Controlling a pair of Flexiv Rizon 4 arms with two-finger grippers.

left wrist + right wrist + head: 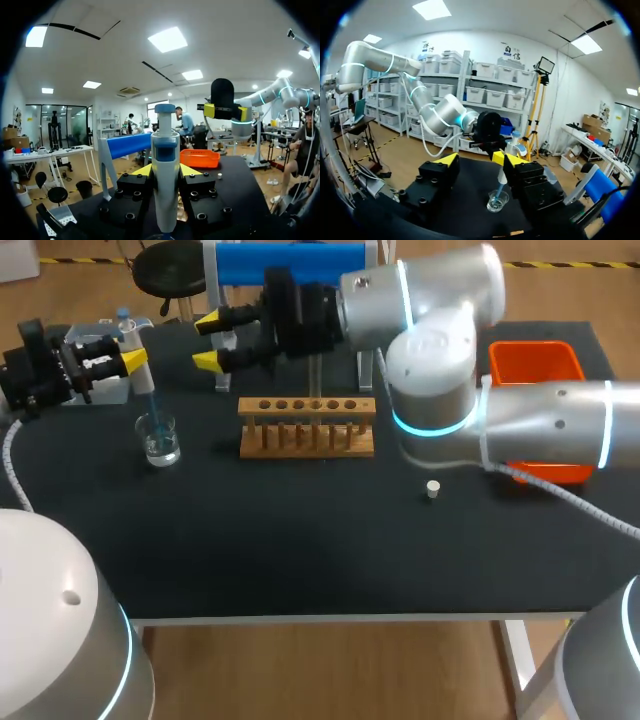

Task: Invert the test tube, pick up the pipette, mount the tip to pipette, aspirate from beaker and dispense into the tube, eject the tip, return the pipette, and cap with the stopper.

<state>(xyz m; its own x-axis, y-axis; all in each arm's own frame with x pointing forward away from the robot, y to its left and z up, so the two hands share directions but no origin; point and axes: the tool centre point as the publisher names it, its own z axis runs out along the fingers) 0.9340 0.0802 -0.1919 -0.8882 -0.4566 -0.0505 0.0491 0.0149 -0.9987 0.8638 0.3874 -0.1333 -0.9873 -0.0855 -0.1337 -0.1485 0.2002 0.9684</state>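
The left tool (133, 358) pinches the pipette (165, 170) close to upright, straight above the beaker (160, 443) on the desk, its blue tip (152, 408) reaching down inside. The right tool (210, 341), spread and empty, hangs well right of the beaker, so the left arm is nearer.

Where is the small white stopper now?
In the head view the stopper sits on the table, right of middle, near the right end of the wooden rack, on the camera's side.

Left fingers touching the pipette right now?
Touching. Left wrist view: the pipette stands clamped between the left fingers, pressed from both sides with no gap showing.
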